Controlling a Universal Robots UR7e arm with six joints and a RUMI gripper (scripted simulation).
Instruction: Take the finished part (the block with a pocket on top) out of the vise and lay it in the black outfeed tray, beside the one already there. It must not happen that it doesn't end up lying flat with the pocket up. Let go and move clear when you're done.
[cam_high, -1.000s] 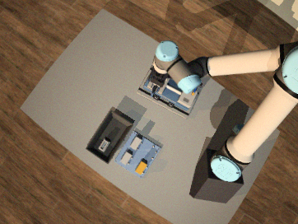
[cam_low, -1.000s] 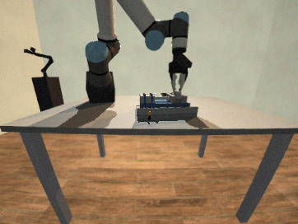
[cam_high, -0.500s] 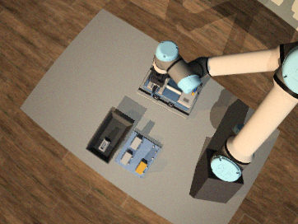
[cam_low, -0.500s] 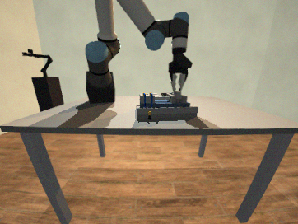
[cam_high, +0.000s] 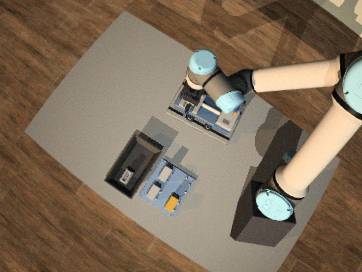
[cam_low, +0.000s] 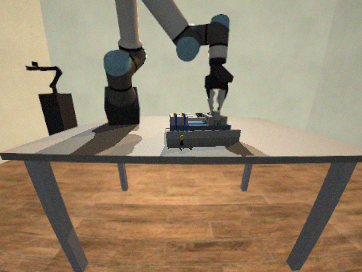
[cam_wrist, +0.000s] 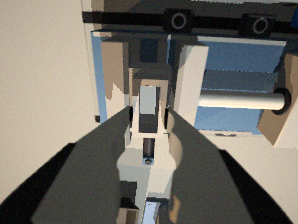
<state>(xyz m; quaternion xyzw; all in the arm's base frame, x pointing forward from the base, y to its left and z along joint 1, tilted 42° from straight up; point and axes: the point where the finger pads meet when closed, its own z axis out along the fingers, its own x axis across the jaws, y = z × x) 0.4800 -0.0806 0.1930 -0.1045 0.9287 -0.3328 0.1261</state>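
Note:
The finished part (cam_wrist: 148, 112), a pale block with a dark pocket on top, sits in the blue vise (cam_high: 212, 116) (cam_low: 200, 122) (cam_wrist: 235, 65) at the back of the mat. My gripper (cam_wrist: 148, 108) (cam_low: 216, 112) (cam_high: 189, 102) reaches straight down onto it and is shut on the part, one finger on each side. The part is still down between the vise jaws. The black outfeed tray (cam_high: 142, 150) stands to the front left of the vise, with one finished part (cam_high: 126, 175) lying in its near end.
A blue infeed tray (cam_high: 186, 182) with pale blocks and one orange block stands beside the black tray. The vise screw (cam_wrist: 240, 101) runs off to the right of the part. The arm's dark pedestal (cam_high: 260, 220) is at the right of the grey mat (cam_high: 100, 75).

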